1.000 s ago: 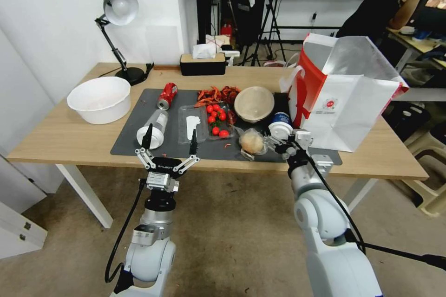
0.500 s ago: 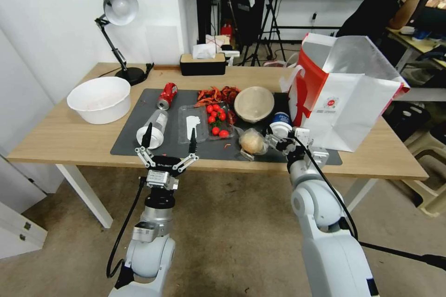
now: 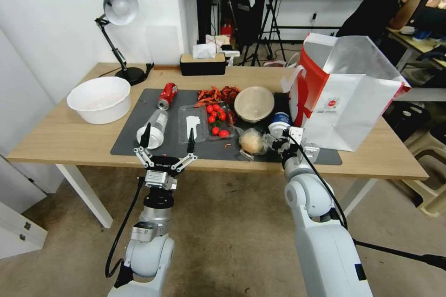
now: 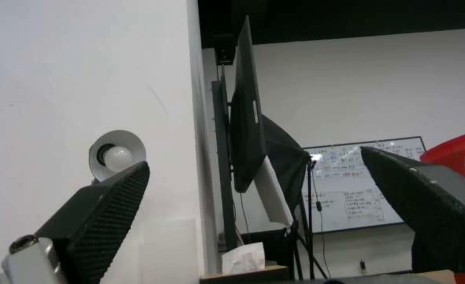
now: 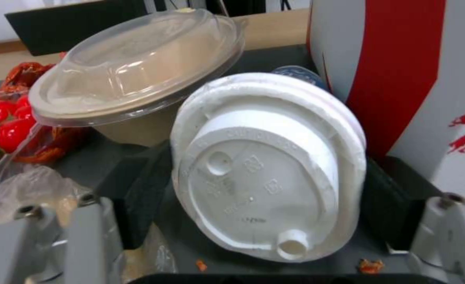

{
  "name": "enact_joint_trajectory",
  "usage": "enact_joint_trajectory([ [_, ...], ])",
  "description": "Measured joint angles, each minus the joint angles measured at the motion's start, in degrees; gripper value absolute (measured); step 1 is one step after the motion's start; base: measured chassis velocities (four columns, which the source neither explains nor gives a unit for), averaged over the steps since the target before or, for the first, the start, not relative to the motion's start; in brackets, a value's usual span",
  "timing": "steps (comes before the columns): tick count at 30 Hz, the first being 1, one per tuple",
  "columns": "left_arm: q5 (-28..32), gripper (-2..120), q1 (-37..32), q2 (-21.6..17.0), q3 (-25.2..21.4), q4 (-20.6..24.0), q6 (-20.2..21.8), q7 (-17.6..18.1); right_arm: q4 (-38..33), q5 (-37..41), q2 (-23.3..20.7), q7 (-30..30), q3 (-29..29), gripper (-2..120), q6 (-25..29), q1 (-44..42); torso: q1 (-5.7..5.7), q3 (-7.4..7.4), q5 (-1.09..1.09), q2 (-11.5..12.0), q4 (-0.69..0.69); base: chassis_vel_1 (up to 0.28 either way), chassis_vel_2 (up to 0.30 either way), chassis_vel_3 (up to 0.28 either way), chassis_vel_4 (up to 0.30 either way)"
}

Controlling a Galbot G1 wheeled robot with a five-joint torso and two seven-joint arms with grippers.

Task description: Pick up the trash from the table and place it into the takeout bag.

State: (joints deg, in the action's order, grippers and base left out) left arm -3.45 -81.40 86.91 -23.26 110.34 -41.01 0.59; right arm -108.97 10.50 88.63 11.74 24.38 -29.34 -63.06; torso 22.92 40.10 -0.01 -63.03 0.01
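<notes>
On the matted table (image 3: pixel 69 141), right tool (image 5: pixel 264 201) straddles the cup (image 5: pixel 266 165), not yet clamped; left tool (image 3: pixel 167 141) gapes wide.

My left gripper (image 3: pixel 166 135) points upward in front of me, its fingers (image 4: pixel 93 213) spread wide. My right gripper (image 3: pixel 277 138) reaches forward, jaws apart, with nothing clamped.

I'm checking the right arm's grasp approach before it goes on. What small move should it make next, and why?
Probably close the right tool on the white-lidded blue cup. The cup lies on its side, lid toward the wrist camera, with a dark pad on either side and gaps showing. The takeout bag stands just beside it.
</notes>
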Motion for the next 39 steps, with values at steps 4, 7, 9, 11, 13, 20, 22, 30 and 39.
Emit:
enact_joint_trajectory([
  [4,0.0,100,0.0,0.1,0.0,0.0,0.0,0.0,0.0,-0.1,0.0,-0.1,0.1,69,0.1,-0.2,0.00,0.00,0.00,0.0,0.00,0.000,0.000,0.000,0.000],
  [7,-0.1,100,-0.1,0.1,0.0,0.1,0.0,0.0,-0.7,-0.3,0.0,-0.5,0.0,60,0.1,-0.7,0.00,0.00,0.00,0.0,-0.01,0.000,0.000,0.000,0.000],
  [9,-0.1,100,-0.1,0.1,0.0,0.2,-0.1,0.0,-1.1,-0.4,-0.1,-1.0,-0.2,59,0.3,-1.0,0.00,0.00,0.00,0.0,-0.02,0.000,0.000,0.000,0.000],
  [11,-0.1,100,-0.2,0.2,0.1,0.2,-0.1,0.0,-2.1,-1.3,-0.3,-3.5,-1.3,59,2.7,-2.2,0.00,0.01,0.03,0.0,-0.01,0.000,0.000,0.000,0.000],
  [13,-0.1,100,-0.3,0.2,0.1,0.3,-0.1,0.0,-3.2,-2.4,-0.3,-5.3,-2.0,59,4.3,-2.9,0.00,0.00,0.01,0.0,0.00,0.000,0.000,0.000,0.000],
  [20,-0.5,100,-0.4,0.5,0.3,0.7,-0.1,0.0,-13.0,-5.8,-1.1,-15.2,-4.6,59,12.7,-4.9,0.00,0.01,0.00,0.0,-0.01,0.000,0.000,0.000,0.000],
  [22,-0.6,100,-0.5,0.6,0.3,0.7,-0.1,0.0,-15.5,-5.9,-1.3,-17.9,-4.5,59,13.9,-4.8,0.00,0.00,0.00,0.0,0.00,0.000,0.000,0.000,0.000],
  [30,-1.0,100,-0.8,0.7,0.5,1.3,-0.1,-0.2,-27.6,-0.6,-3.0,-16.6,3.9,59,11.1,0.9,0.00,0.00,0.01,0.0,-0.01,0.000,0.000,0.000,0.000],
  [39,-1.1,100,-1.1,0.8,0.5,1.3,-0.4,-0.4,-19.2,11.1,-8.1,-4.1,12.3,59,-1.5,11.9,0.01,0.01,0.03,0.0,0.00,0.000,0.000,0.000,0.000],
])
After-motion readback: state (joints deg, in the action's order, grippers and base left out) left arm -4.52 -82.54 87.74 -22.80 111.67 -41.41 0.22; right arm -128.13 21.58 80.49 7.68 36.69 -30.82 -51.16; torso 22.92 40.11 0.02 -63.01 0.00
